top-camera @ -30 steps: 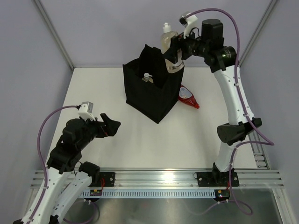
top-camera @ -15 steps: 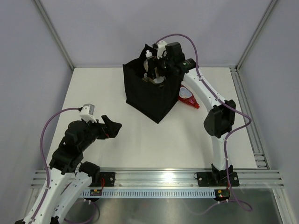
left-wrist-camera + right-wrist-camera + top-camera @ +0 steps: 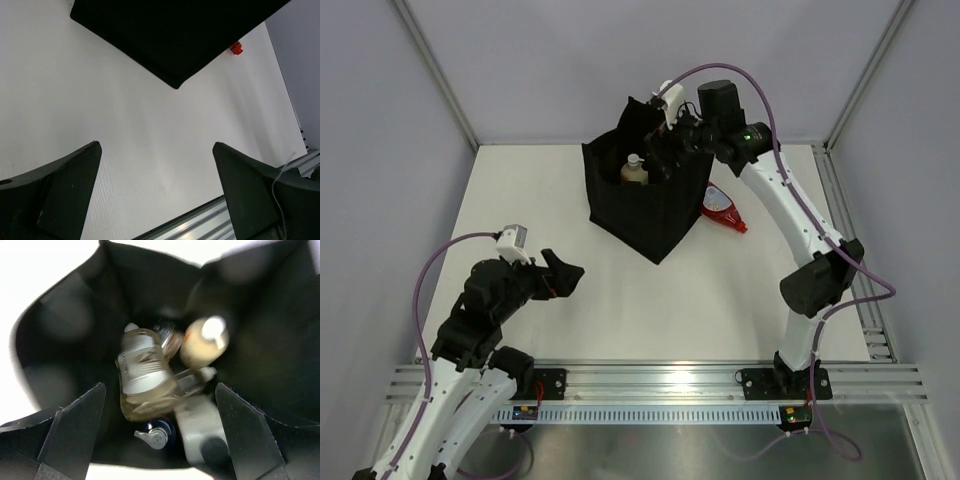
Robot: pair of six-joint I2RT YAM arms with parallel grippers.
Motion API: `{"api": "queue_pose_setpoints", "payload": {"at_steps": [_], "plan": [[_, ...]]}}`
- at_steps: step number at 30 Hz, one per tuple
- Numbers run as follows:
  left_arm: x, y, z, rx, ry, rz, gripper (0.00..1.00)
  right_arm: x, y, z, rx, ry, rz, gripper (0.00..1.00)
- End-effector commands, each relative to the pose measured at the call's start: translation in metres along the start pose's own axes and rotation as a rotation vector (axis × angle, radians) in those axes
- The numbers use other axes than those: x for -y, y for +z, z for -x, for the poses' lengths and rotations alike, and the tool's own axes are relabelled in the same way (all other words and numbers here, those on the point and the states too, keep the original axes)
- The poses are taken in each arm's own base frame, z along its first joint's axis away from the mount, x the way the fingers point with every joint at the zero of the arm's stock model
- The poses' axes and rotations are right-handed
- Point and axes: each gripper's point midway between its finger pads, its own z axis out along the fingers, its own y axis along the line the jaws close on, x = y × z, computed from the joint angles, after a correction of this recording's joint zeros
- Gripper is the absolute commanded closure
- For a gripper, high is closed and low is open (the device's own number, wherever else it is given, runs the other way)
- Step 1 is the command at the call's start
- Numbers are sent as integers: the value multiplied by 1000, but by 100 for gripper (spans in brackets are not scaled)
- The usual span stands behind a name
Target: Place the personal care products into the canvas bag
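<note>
The black canvas bag (image 3: pixel 640 205) stands toward the far side of the table (image 3: pixel 520 200), several bottles (image 3: pixel 142 375) inside (one amber, white-capped). A red squeeze bottle (image 3: pixel 723 210) lies just beside it. The right tool (image 3: pixel 665 150) hangs over the opening, spread wide, empty. The left tool (image 3: pixel 560 272) hovers well apart, also spread and empty.

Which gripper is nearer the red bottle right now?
Right. The right gripper is over the bag, which stands beside the red bottle; the left gripper is far off, to the left of the bag.
</note>
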Motion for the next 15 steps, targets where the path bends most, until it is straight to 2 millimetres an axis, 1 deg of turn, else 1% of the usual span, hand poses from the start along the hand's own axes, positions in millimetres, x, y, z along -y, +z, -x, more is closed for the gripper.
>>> {"api": "queue_pose_setpoints", "payload": {"at_steps": [1,3,4,5,7,8,9,10,11,12,13,14,15], "plan": [[9,1,6,23,-5,-47,1,-19,-66,62,147,-188,-17,0],[9,2,4,12,-7,-49,1,-24,-85,72,181,-204,-10,1],[9,3,3,8,-6,-48,1,-27,-104,82,215,-212,-25,0],[9,3,3,6,-3,-48,1,-19,-117,84,231,-181,-47,0],[7,2,3,0,12,-35,1,-18,-147,90,284,-114,-37,0],[6,1,4,3,19,-28,1,7,-164,82,292,-60,-83,1],[4,0,5,7,25,-18,1,9,-180,84,323,-41,-75,0],[2,0,5,4,38,-10,1,22,-178,64,294,27,-87,1],[1,1,4,2,43,-6,1,33,-181,52,278,96,-113,0],[0,2,3,-2,46,-3,1,53,-186,31,241,162,-173,1],[-1,3,2,-7,51,-2,1,63,-177,5,192,266,-192,1],[-1,4,0,-16,52,-3,1,75,-174,-12,157,339,-234,0],[0,6,1,-14,52,-8,1,93,-166,-46,85,430,-298,0]]}}
